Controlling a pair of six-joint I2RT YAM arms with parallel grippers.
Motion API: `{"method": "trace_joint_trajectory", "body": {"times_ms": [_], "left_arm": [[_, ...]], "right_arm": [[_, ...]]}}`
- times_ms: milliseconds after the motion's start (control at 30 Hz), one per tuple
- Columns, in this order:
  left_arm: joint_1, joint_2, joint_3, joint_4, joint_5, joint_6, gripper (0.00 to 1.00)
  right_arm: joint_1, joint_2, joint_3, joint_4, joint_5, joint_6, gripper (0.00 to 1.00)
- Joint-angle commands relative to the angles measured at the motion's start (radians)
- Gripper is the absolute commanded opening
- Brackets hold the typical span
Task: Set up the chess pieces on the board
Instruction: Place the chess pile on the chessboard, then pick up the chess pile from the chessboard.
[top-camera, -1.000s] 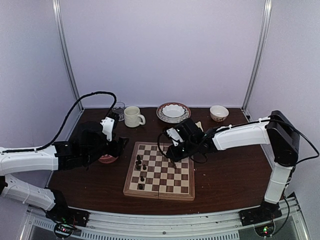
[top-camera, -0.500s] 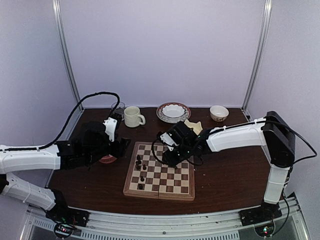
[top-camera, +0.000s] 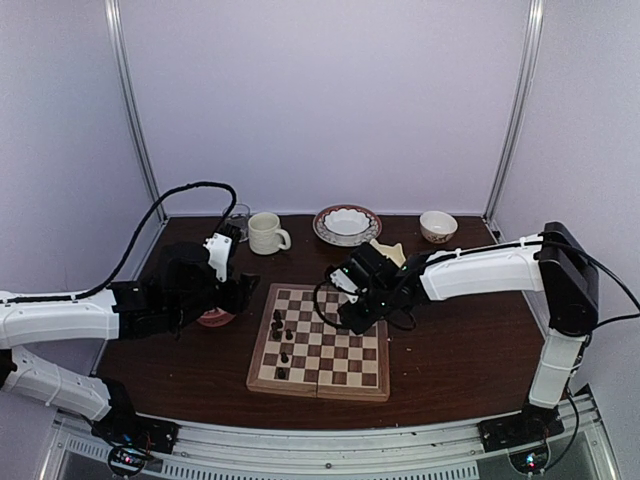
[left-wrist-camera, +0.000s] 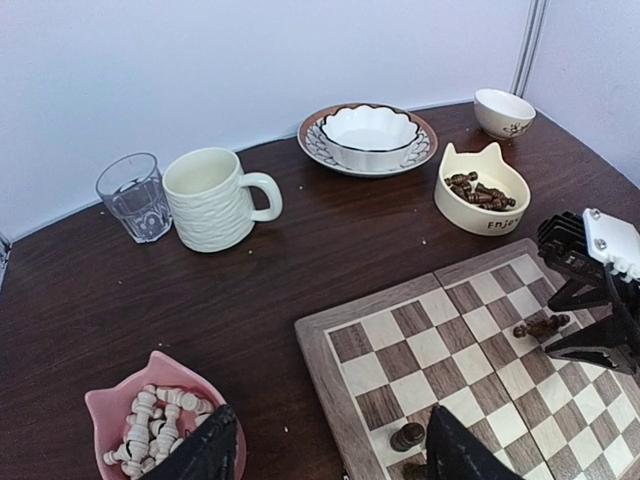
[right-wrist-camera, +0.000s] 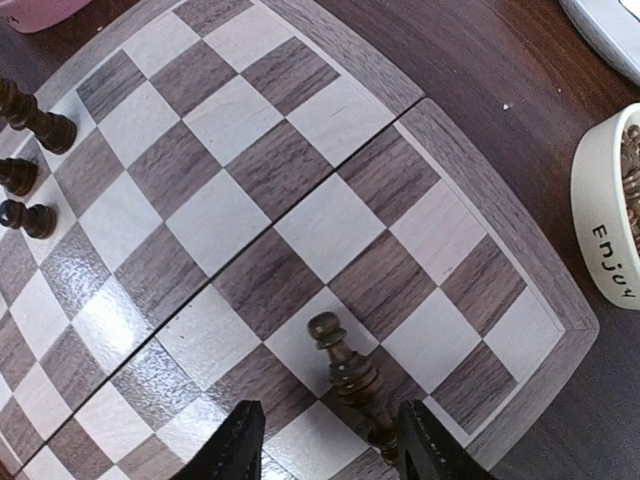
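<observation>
The board (top-camera: 340, 385) lies in the middle of the table. Several dark chess pieces (top-camera: 284, 356) stand along its left side, and they also show in the right wrist view (right-wrist-camera: 35, 118). My right gripper (top-camera: 350, 320) hangs low over the board's far right part. It is open (right-wrist-camera: 330, 450). One dark piece (right-wrist-camera: 350, 372) lies on its side on the squares between the fingers, close to the right one. My left gripper (left-wrist-camera: 335, 460) is open and empty high above the table, just left of the board's far left corner.
A pink bowl (left-wrist-camera: 110, 400) of cream pieces sits left of the board. A cream cat-shaped bowl (left-wrist-camera: 483, 222) of dark pieces sits behind the board's right corner. Along the back stand a glass (left-wrist-camera: 133, 197), a mug (left-wrist-camera: 215, 200), a plate with a bowl (left-wrist-camera: 368, 135) and a small bowl (left-wrist-camera: 503, 112).
My right gripper shifted left over the board's far part, then back to the right and slightly lower. My left arm has barely moved.
</observation>
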Motion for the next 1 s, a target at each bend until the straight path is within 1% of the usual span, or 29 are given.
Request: {"method": "trace_joint_trajectory", "body": {"times_ms": [0, 100, 200, 267, 400, 567, 667, 800, 967], "left_arm": [[-0.007, -0.013, 0.021, 0.018, -0.014, 0.020, 0.65], [-0.006, -0.014, 0.022, 0.017, -0.006, 0.018, 0.65], [-0.007, -0.020, 0.020, 0.017, -0.004, 0.017, 0.65], [-0.007, -0.023, 0.020, 0.018, -0.003, 0.017, 0.65], [-0.007, -0.023, 0.020, 0.017, -0.006, 0.019, 0.65], [-0.006, -0.024, 0.020, 0.015, -0.003, 0.019, 0.65], [-0.007, -0.026, 0.020, 0.015, 0.003, 0.017, 0.65], [-0.007, -0.026, 0.020, 0.016, 0.006, 0.015, 0.65], [-0.007, -0.026, 0.021, 0.015, 0.008, 0.018, 0.65]], "right_arm": [[-0.007, -0.004, -0.001, -0.023, 0.094, -0.016, 0.51], [-0.019, -0.044, -0.030, 0.034, 0.091, -0.036, 0.57], [-0.043, -0.086, -0.067, 0.074, 0.033, -0.050, 0.62], [-0.060, -0.083, -0.071, 0.083, -0.047, -0.056, 0.62], [-0.066, -0.048, -0.038, 0.035, -0.195, -0.097, 0.60], [-0.069, -0.079, -0.061, 0.027, -0.252, -0.123, 0.61], [-0.069, -0.116, -0.077, 0.004, -0.308, -0.178, 0.62], [-0.069, -0.111, -0.073, -0.056, -0.266, -0.211, 0.61], [-0.069, -0.050, -0.032, -0.099, -0.223, -0.209, 0.54]]}}
